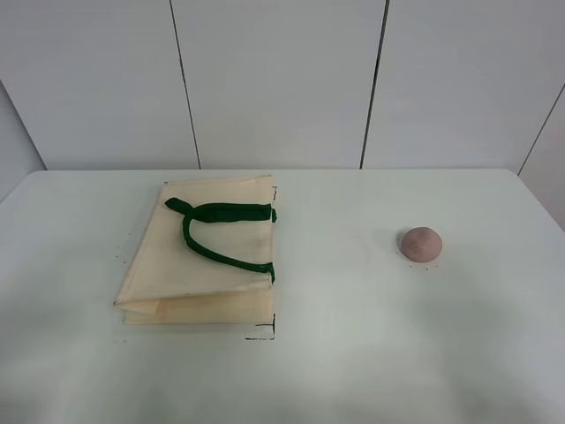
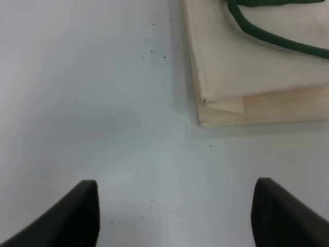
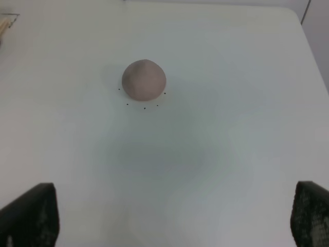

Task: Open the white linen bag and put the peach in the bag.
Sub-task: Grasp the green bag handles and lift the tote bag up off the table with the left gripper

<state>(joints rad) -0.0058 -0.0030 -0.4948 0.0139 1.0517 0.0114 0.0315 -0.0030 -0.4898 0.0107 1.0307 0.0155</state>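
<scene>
The white linen bag (image 1: 201,256) lies flat and folded on the left half of the table, its dark green strap handles (image 1: 212,231) resting on top. Its near corner shows in the left wrist view (image 2: 257,67). The peach (image 1: 420,243), a small pink-brown ball, sits alone on the right half; it also shows in the right wrist view (image 3: 144,80). Neither arm appears in the exterior high view. My left gripper (image 2: 175,216) is open and empty, short of the bag's corner. My right gripper (image 3: 175,226) is open and empty, well short of the peach.
The white table (image 1: 353,353) has small black marks beside the bag (image 1: 263,334) and around the peach. A paneled white wall (image 1: 282,79) stands behind the table's far edge. The table's right edge (image 3: 313,51) lies beyond the peach.
</scene>
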